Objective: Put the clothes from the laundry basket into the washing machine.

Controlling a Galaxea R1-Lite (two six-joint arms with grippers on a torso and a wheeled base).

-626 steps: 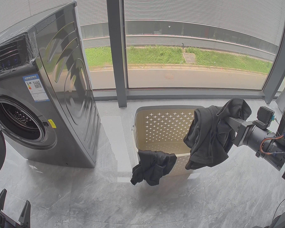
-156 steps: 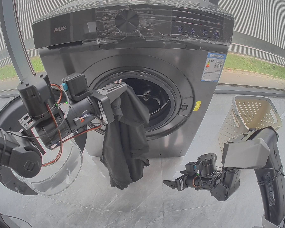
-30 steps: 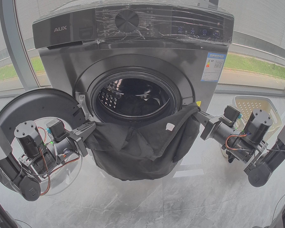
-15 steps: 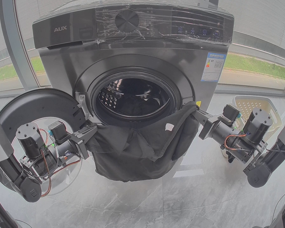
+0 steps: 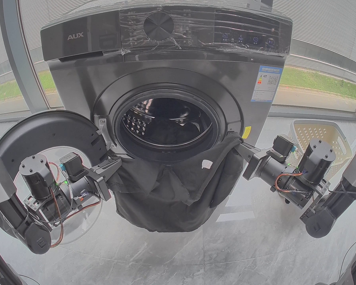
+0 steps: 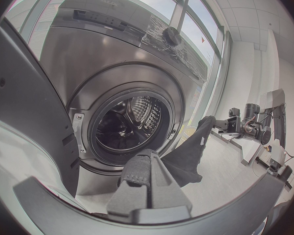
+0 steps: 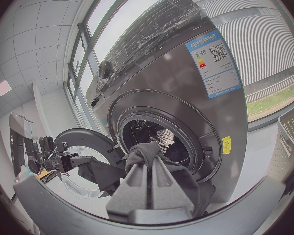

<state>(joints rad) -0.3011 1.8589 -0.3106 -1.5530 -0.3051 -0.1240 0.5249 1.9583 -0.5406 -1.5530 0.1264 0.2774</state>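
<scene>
A dark grey garment (image 5: 174,196) hangs stretched between my two grippers, just below the round opening of the washing machine (image 5: 166,127). My left gripper (image 5: 115,164) is shut on its left end, my right gripper (image 5: 239,147) is shut on its right end. In the left wrist view the cloth (image 6: 138,167) bunches over the shut left gripper (image 6: 150,162), and the far end (image 6: 199,137) runs to the other arm. In the right wrist view the cloth (image 7: 147,154) wraps my right gripper (image 7: 150,162). Dark clothing lies inside the drum (image 5: 168,129).
The machine's door (image 5: 43,135) stands swung open at the left, behind my left arm. The cream laundry basket (image 5: 324,135) sits on the floor at the right, behind my right arm. Grey tiled floor (image 5: 186,254) lies open in front.
Over the last second the right gripper shifted slightly inward and down, and the garment sags a little lower. Earlier the left gripper alone held it hanging at the opening.
</scene>
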